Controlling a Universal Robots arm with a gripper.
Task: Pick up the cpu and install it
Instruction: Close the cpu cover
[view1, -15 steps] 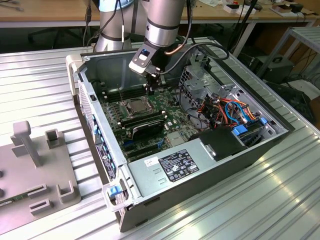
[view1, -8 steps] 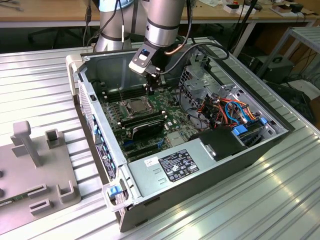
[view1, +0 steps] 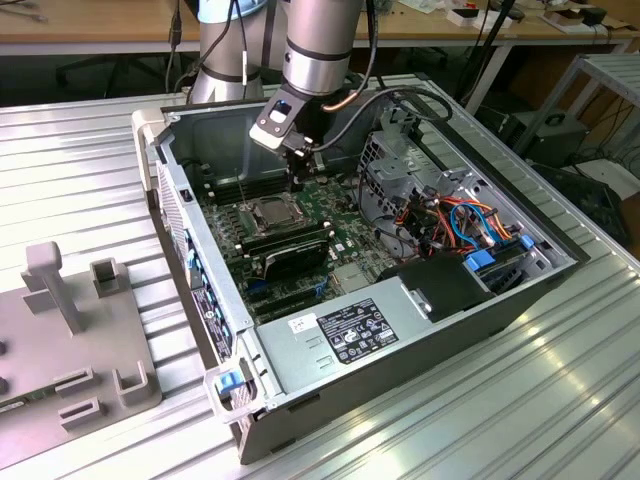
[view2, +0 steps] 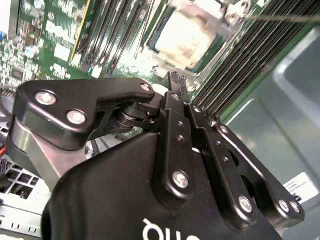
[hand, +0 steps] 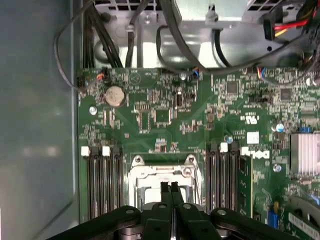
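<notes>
Apparently light, stiff and fragile, the cpu (view2: 185, 37) lies in its socket (hand: 137, 175); best grasped by opposite edges. End effector (hand: 170, 189) nearby, fingers together, empty.

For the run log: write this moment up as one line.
gripper: shut, nothing held | position: over socket | cpu: lying in socket | computer case: open

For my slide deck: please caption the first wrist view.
Shut gripper over the metal-framed socket, memory slots either side, on the green motherboard.
</notes>
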